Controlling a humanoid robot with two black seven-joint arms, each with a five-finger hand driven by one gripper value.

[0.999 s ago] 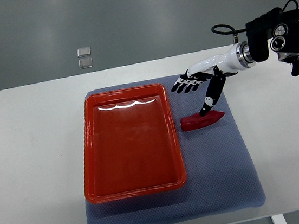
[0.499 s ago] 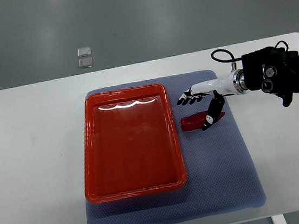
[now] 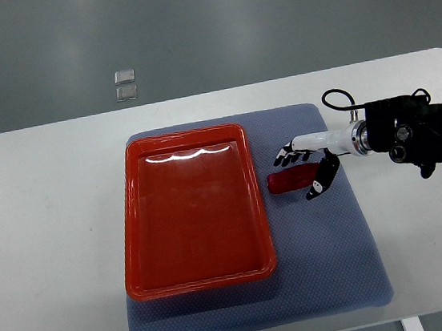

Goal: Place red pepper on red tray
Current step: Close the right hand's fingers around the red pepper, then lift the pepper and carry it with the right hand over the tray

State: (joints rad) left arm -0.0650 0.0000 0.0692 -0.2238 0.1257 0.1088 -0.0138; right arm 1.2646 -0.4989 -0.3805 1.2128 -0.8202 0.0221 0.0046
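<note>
The fingers [image 3: 288, 156] of the right hand [image 3: 306, 169] are spread, four reaching past the far side of the red pepper [image 3: 291, 181] and the thumb angled down across its near right end, so the hand straddles it without a closed grasp. The pepper is a small, glossy, deep-red pod lying on its side, its blunt end pointing toward the red tray [image 3: 200, 275]. It rests on the blue-grey mat [image 3: 329, 257], just beside the tray's right rim and outside it. The mat and tray sit on the white bench [image 3: 48, 235].
</note>
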